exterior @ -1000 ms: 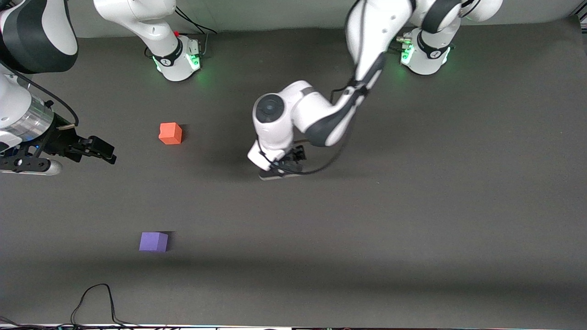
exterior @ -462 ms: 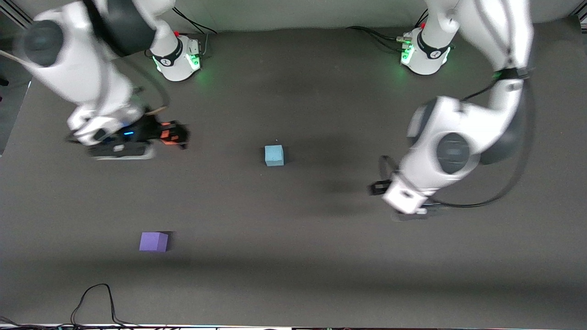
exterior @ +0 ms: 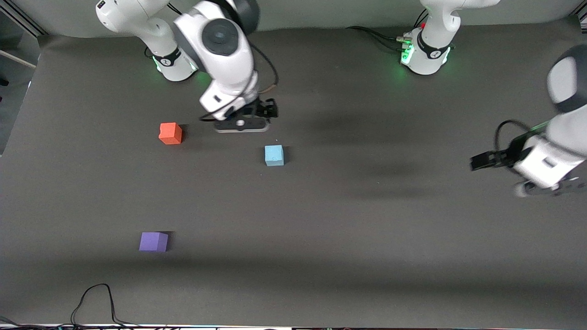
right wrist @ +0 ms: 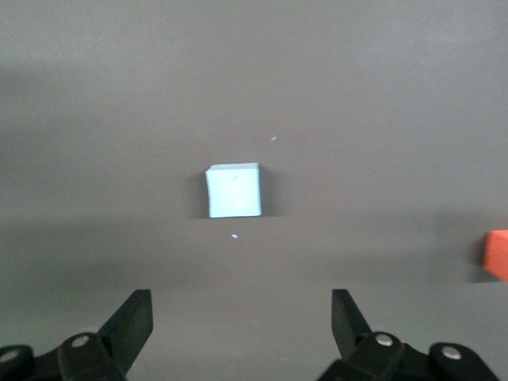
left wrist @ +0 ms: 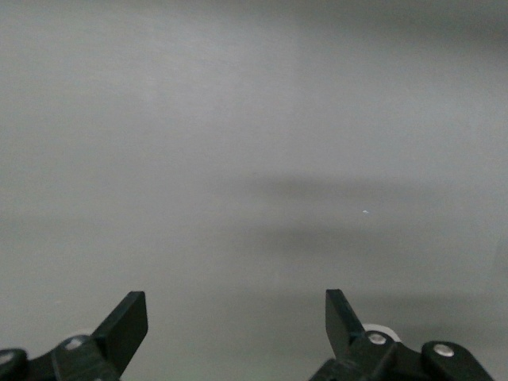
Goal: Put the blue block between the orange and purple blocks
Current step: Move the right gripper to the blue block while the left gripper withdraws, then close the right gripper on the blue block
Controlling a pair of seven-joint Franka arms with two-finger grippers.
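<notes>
The right gripper (exterior: 270, 110) hangs over the dark grey table mat (exterior: 367, 238), over the spot just farther from the front camera than the small sky-blue foam cube (exterior: 274, 155); its two black fingers (right wrist: 131, 321) stand wide apart with nothing between them. The left gripper (exterior: 479, 161) is up over the mat toward the left arm's end of the table, well apart from the blue cube, its fingers (left wrist: 127, 325) likewise spread and empty.

The blue cube sits on the mat, untouched. The small orange-red foam cube (exterior: 170, 133) lies toward the right arm's end from it, slightly farther from the camera than the blue cube. The small violet-purple foam cube (exterior: 153, 241) lies well nearer the camera than the blue cube, also toward the right arm's end.

The right wrist view shows the blue cube (right wrist: 233, 190) ahead of the open fingers and only an edge of the orange cube (right wrist: 497, 255); the purple cube appears in the front view alone. The left wrist view shows bare mat.

Three cubes in all, one of each colour; two grippers; a black cable (exterior: 98, 300) loops at the mat's camera-side edge
</notes>
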